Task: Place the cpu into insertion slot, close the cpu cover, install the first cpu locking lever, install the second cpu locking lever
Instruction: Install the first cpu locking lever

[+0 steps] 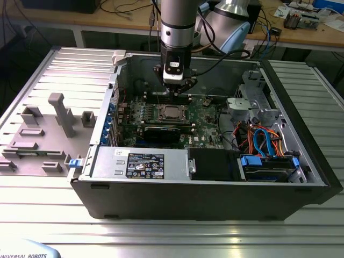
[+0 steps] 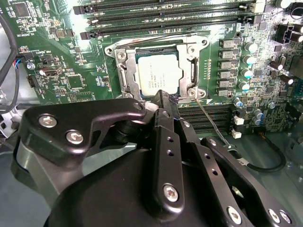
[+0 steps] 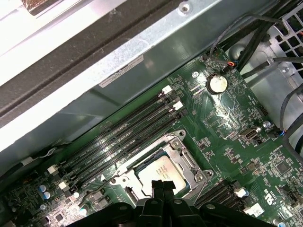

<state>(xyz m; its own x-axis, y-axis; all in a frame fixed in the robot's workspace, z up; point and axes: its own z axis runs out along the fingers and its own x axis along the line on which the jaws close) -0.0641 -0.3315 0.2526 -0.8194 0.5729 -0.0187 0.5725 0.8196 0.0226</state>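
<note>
Ribbed metal counter (image 1: 177,236) carries open computer case (image 1: 301,134); pincer (image 1: 176,90) hangs over insertion slot (image 1: 160,113).
Second wrist view: cpu (image 2: 158,75) seated, cpu cover (image 2: 193,61) down; pincer clenched, empty; locking lever (image 2: 213,125) looks unlatched.
First wrist view: pincer tip at cover edge.
Likely lever step; calls for accurate press.

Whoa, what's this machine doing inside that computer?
A robot arm's gripper hangs just above the motherboard of an open computer case, jaws shut and holding nothing. The cpu lies in the insertion slot, and the cpu cover looks folded down around it. One thin wire lever sticks out from the slot's corner, apparently not yet latched.
</note>
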